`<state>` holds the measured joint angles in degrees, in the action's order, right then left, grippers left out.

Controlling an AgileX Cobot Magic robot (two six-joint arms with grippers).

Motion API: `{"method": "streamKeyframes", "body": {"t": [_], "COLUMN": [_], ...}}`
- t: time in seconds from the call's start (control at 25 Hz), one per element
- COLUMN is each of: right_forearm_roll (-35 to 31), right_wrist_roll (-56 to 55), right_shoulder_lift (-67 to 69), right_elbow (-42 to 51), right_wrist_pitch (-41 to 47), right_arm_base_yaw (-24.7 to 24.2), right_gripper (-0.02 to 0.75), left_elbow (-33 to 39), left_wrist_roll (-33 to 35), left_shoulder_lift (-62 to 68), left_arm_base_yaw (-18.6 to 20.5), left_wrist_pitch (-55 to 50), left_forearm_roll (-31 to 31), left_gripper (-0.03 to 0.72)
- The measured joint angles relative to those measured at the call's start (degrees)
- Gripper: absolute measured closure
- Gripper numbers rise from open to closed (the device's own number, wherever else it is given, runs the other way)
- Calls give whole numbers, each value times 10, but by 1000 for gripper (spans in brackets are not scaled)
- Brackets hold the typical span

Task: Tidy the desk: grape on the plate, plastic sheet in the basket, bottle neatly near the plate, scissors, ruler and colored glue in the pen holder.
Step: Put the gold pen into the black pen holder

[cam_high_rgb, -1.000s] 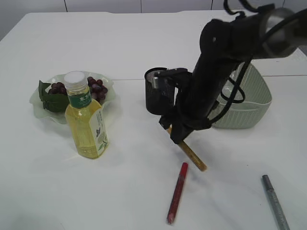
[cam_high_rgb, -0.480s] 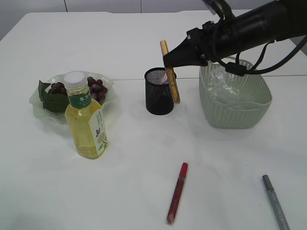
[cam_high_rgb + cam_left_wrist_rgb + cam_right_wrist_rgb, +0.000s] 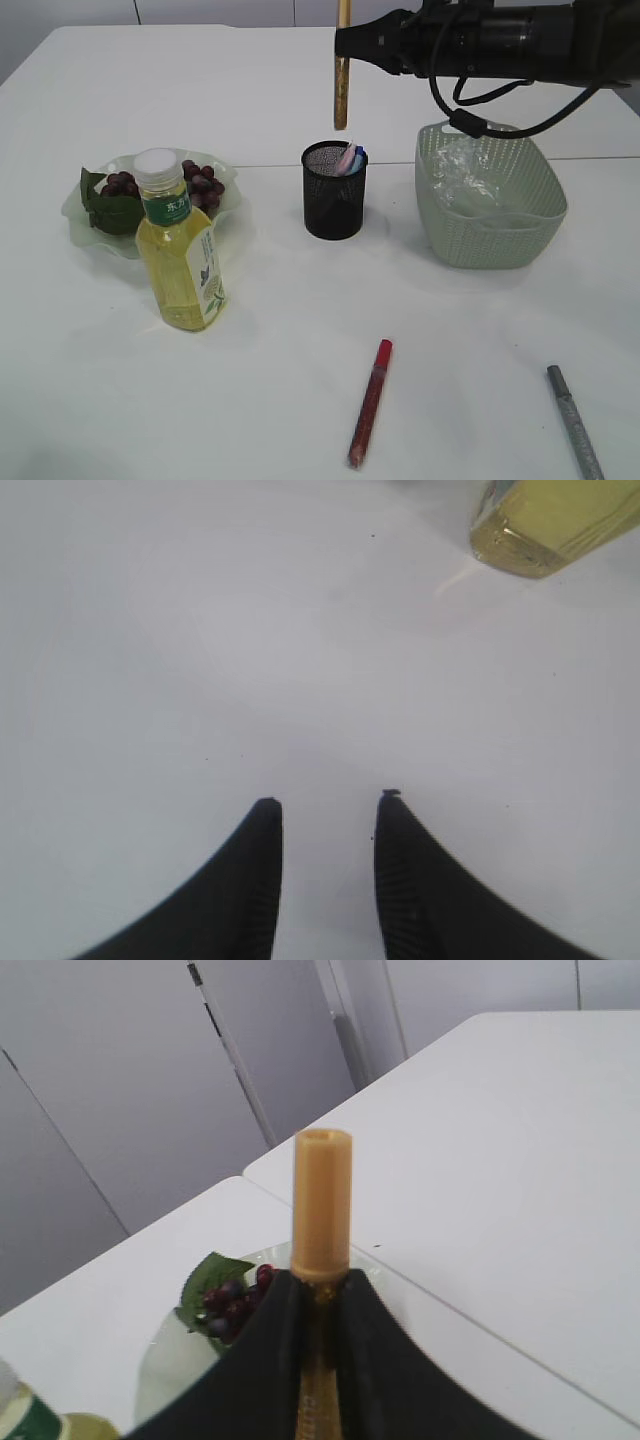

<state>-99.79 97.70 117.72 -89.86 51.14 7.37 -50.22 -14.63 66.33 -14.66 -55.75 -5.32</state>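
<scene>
Desk tidy, partly done: gold glue stick held above the pen holder

Done, by the look of it: grape (image 3: 195, 184) on plate (image 3: 82, 232); plastic sheet (image 3: 470, 180) in basket (image 3: 492, 240); bottle (image 3: 180, 245) upright just at the plate's 5 o'clock; pen holder (image 3: 334, 192) already holds pink and blue items. In hand: right gripper (image 3: 318, 1290) clamped on gold glue stick (image 3: 342, 75), vertical, above the holder's 12 o'clock rim, not yet inside. Left: red glue pen (image 3: 370, 402) at the holder's 6 o'clock; grey pen (image 3: 573, 421) at 4 o'clock. Left gripper (image 3: 328, 812) idle over the bare table, fingers parted, empty
</scene>
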Motion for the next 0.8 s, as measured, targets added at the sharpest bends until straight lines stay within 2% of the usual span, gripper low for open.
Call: {"method": "streamKeyframes", "body": {"t": [0.32, 0.8], "right_forearm_roll": [-14, -16], "right_wrist_roll": [76, 163], "right_shoulder_lift": [92, 152], "right_elbow": [-107, -122], "right_wrist_pitch": [-14, -23], "right_arm_base_yaw": [1, 28], "right_gripper": [687, 667], "left_elbow": [0, 0], "left_wrist_roll": [0, 0], "left_shoulder_lift": [0, 0], "left_arm_base_yaw": [0, 0], "left_wrist_pitch": [0, 0], "left_forearm_roll": [-14, -17], "left_gripper": [449, 449]}}
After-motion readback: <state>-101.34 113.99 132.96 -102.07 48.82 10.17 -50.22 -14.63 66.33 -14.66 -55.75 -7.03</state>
